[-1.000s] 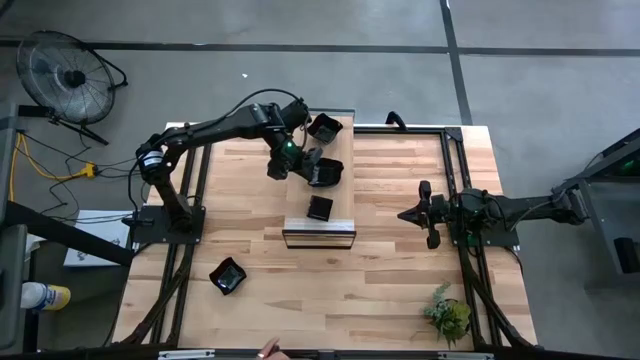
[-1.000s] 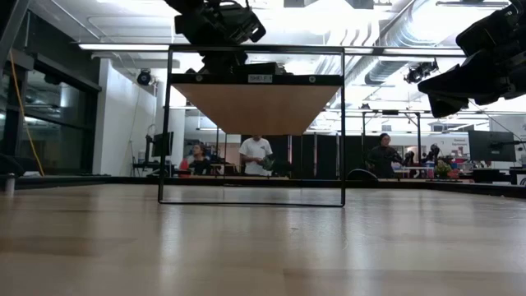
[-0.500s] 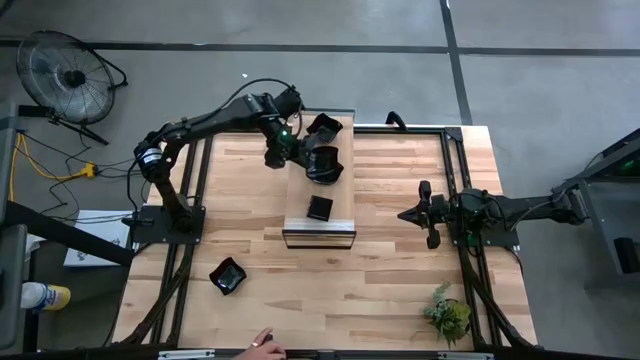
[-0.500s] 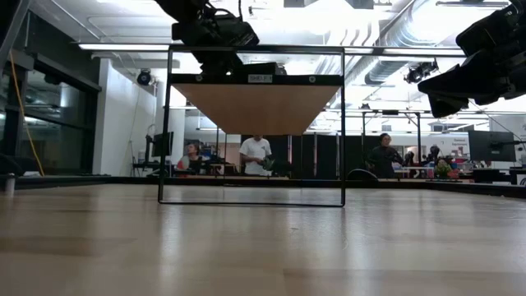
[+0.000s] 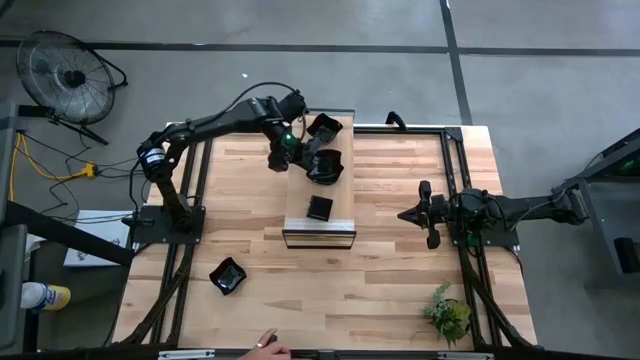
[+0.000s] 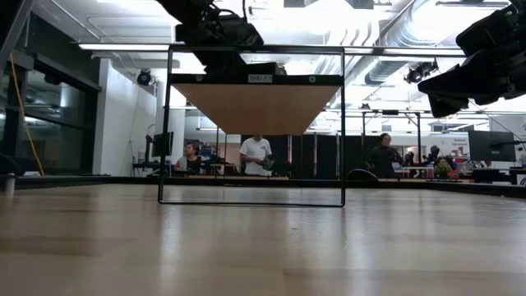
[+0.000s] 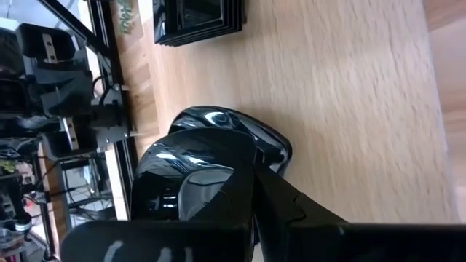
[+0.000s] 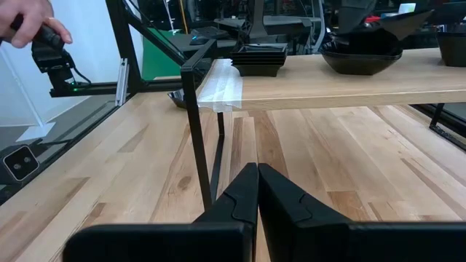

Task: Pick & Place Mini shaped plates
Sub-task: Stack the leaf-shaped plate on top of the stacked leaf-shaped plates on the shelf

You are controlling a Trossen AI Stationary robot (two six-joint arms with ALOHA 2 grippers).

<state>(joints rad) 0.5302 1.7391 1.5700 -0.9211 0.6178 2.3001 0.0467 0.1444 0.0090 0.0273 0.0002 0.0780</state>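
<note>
- Here, the left gripper hangs over the far part of the raised wooden shelf, its fingers pinched together on the rim of a glossy black mini plate.
- In the left wrist view this held plate sits right at the fingertips and touches the shelf top, or lies just above it; which one cannot be told.
- Just beyond the gripper, at the shelf's far end, lies a second black plate.
- On the near side of the gripper, toward the shelf's front edge, rests a small square black plate, seen in the left wrist view as a stack of ribbed dark edges.
- Well away from the left gripper, down on the desk near its front left, lies one more black plate.
- The right gripper waits to the right of the shelf, above the desk, fingers pressed together and holding nothing.
- A small green plant stands on the desk's front right corner, well in front of the right gripper.
- A person's hand shows at the desk's front edge.
</note>
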